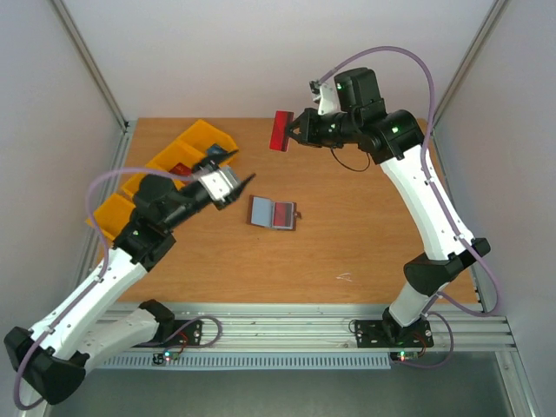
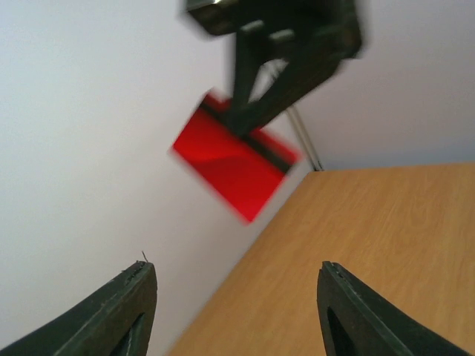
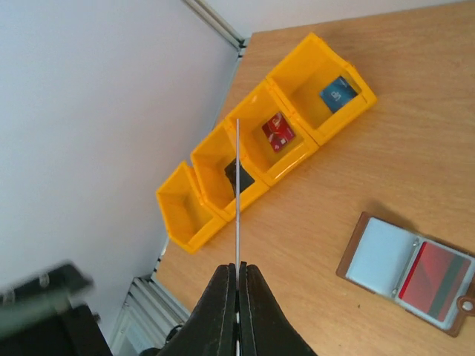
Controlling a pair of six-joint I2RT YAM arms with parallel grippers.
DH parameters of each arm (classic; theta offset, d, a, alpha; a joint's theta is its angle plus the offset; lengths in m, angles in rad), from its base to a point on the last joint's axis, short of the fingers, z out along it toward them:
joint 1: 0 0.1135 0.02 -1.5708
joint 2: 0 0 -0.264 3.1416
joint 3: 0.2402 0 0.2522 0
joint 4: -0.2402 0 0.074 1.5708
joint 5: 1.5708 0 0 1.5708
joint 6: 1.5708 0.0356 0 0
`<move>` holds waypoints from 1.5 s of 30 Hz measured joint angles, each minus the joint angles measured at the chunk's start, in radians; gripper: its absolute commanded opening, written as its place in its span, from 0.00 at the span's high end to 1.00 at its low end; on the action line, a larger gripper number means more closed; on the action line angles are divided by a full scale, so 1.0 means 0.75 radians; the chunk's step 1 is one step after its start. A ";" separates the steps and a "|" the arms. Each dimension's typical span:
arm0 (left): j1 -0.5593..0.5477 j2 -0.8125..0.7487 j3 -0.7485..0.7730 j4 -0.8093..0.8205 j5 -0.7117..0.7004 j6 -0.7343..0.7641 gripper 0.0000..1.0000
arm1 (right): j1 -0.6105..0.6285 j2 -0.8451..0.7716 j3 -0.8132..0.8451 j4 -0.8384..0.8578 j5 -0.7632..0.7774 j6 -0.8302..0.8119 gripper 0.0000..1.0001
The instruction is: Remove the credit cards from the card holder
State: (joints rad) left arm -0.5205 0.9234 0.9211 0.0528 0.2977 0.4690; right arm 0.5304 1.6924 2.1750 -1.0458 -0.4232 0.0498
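From above: saw the right gripper (image 1: 294,132) raised over the far side of the table (image 1: 365,243), jaws clamped on a red card (image 1: 280,131) held in the air, well apart from the holder (image 1: 261,210). Found the holder lying open near mid-table, grey-blue lining up, a second card (image 1: 283,215), red, in its right pocket. Saw the left gripper (image 1: 241,167) lifted just left of the holder, jaws apart, aimed toward the held card, a row of yellow bins (image 1: 204,139) behind it along the left edge. From the left wrist: saw its two fingers (image 2: 133,304) spread wide; beyond them, blurred, the card with a dark stripe along its upper edge, pinched there by the right gripper. From the right wrist: saw the fingers pressed together on the card, edge-on as a thin pale line rising from the tips. Below it, made out four bins in a diagonal row, with a blue item (image 3: 338,93), a red item (image 3: 278,132) and a dark item (image 3: 243,178) in three of them. To the right, the open holder, second card in its right pocket, brown tab (image 3: 467,304) at the corner.
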 measured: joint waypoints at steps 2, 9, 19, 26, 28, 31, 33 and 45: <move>-0.089 0.003 -0.037 0.048 -0.004 0.194 0.37 | 0.001 0.000 -0.013 0.010 0.007 0.059 0.99; -0.187 0.332 -0.100 0.472 -0.163 0.952 0.40 | 0.028 0.002 -0.058 0.070 0.009 0.223 0.99; -0.183 0.423 -0.026 0.695 -0.245 1.243 0.89 | 0.072 0.002 -0.080 0.120 0.008 0.272 0.99; -0.184 0.423 -0.026 0.715 -0.284 1.218 1.00 | 0.071 0.000 -0.105 0.178 0.006 0.270 0.68; -0.189 0.411 -0.026 0.722 -0.307 1.178 1.00 | 0.071 -0.001 -0.108 0.183 -0.002 0.254 0.32; -0.196 0.371 0.005 0.638 -0.378 0.984 1.00 | 0.069 -0.002 -0.106 0.185 -0.044 0.158 0.07; -0.182 0.345 0.098 0.498 -0.421 0.742 1.00 | 0.056 -0.008 -0.099 0.183 -0.079 0.057 0.02; 0.155 0.157 0.279 0.233 0.264 -1.247 1.00 | -0.042 -0.263 -0.149 0.198 -0.485 -0.561 0.01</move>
State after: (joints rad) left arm -0.4042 1.0409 1.1305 0.2279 0.4961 -0.4664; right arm 0.4988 1.4948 2.0636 -0.8974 -0.7868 -0.3706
